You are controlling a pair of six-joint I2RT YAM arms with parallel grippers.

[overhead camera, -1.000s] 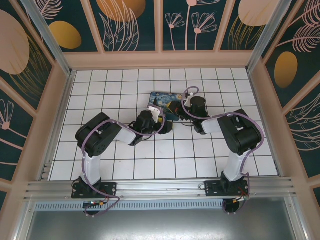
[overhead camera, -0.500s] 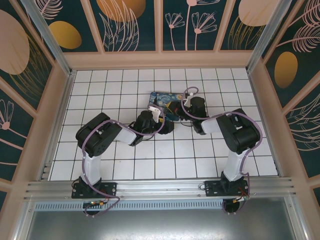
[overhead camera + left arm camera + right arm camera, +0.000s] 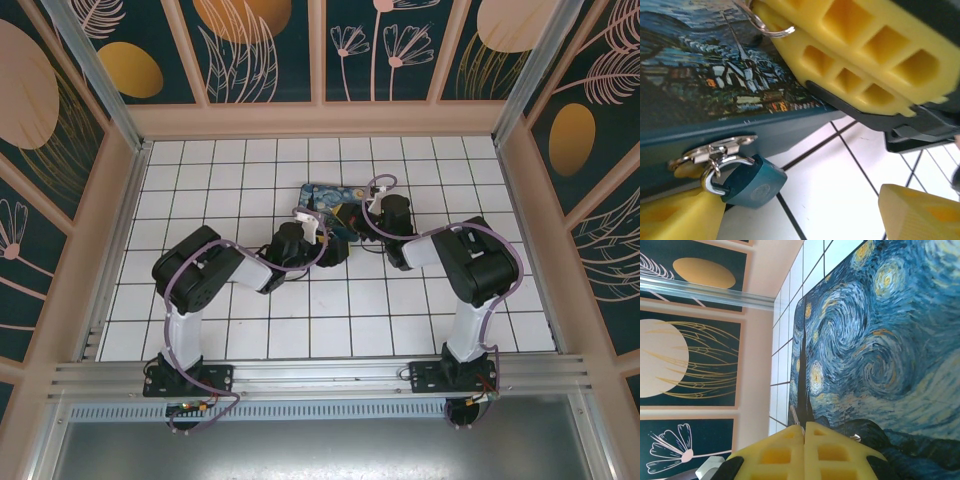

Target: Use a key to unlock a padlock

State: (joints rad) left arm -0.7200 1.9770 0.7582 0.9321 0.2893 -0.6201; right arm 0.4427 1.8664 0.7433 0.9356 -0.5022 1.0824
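Padlock [image 3: 754,182] teal, shackle [image 3: 706,181] silvery; box [image 3: 880,340] blue-yellow swirls; floor [image 3: 825,195] white, black grid.

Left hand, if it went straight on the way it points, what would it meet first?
Probably the painted box's teal front wall, with the padlock hanging just beside one finger of the left hand. Depth is unclear, so the padlock could come first.
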